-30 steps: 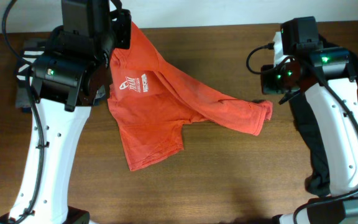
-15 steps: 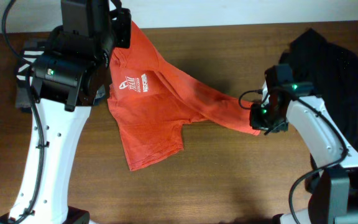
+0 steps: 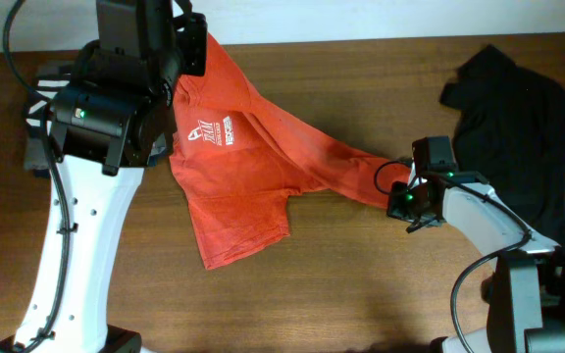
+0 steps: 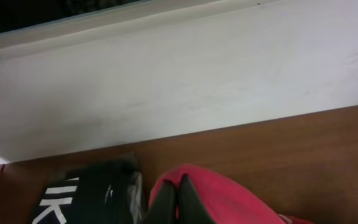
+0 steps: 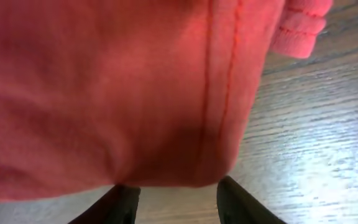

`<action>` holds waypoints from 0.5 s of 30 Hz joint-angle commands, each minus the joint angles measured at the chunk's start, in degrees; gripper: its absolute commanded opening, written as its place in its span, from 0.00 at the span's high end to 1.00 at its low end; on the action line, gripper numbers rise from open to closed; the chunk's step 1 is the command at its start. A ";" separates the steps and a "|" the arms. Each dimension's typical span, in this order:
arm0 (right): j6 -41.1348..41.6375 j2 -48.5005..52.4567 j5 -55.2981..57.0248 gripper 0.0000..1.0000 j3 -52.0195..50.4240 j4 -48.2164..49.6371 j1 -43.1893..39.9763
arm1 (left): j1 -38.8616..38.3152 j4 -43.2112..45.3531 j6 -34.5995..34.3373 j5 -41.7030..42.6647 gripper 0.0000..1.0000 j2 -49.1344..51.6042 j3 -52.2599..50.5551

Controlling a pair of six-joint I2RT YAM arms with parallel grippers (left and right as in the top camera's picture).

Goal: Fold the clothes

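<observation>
The orange-red T-shirt (image 3: 253,157) lies on the wooden table, stretched from the back left to the right, small white print up. My left gripper (image 3: 192,47) is shut on the shirt's back-left end; in the left wrist view its jaws (image 4: 176,200) pinch red fabric (image 4: 229,202). My right gripper (image 3: 398,201) sits low at the shirt's right end. In the right wrist view it (image 5: 178,200) is open, and the hemmed fabric (image 5: 135,93) hangs just beyond its fingertips (image 5: 122,200).
A black garment (image 3: 528,118) lies at the back right. A black top with white letters (image 4: 73,199) lies in a pile at the left, under my left arm (image 3: 37,137). A white wall (image 4: 179,81) runs behind the table.
My right arm has swung from the back right forward and left, down to the shirt's right end, uncovering the black garment. The left arm has not moved.
</observation>
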 commanded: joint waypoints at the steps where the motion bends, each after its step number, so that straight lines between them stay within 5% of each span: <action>1: 0.90 -0.48 2.43 0.54 -0.87 1.77 -0.55 | 0.35 0.33 0.90 -0.85 0.99 -0.13 0.52; 5: 0.92 -0.48 2.43 0.55 -0.87 3.67 -0.72 | 0.35 0.28 0.90 -0.85 0.99 -0.13 0.52; 11: 0.92 -0.48 1.01 0.93 -0.87 3.63 -0.72 | 0.35 0.31 0.90 -0.85 0.99 -0.11 0.52; 15: 0.90 -0.48 0.70 0.96 -0.83 4.07 -0.72 | 0.35 0.31 0.90 -0.85 0.99 -0.13 0.52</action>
